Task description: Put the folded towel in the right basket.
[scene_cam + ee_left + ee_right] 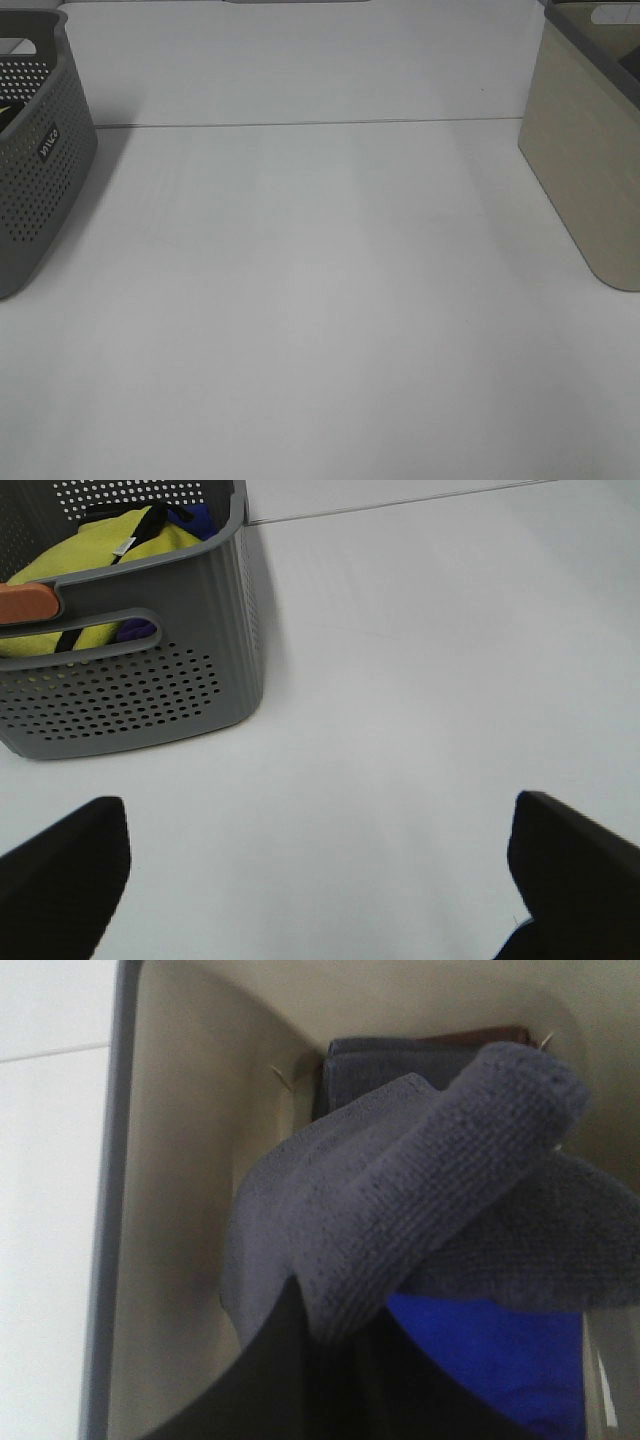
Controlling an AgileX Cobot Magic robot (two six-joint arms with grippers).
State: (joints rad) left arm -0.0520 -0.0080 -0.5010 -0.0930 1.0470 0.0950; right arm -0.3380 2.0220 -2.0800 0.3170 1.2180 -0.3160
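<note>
Grey-blue folded towel is clamped in right gripper over beige plastic basket. Left gripper is held apart.

Jaws of the right gripper pinch a grey towel within the beige basket, above a blue cloth.

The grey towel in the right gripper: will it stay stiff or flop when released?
Probably floppy: the grey towel bends and droops around the right gripper. Its fuzzy weave looks grippy, hardly slippery. Released, it should slump into the beige basket, not roll.
</note>
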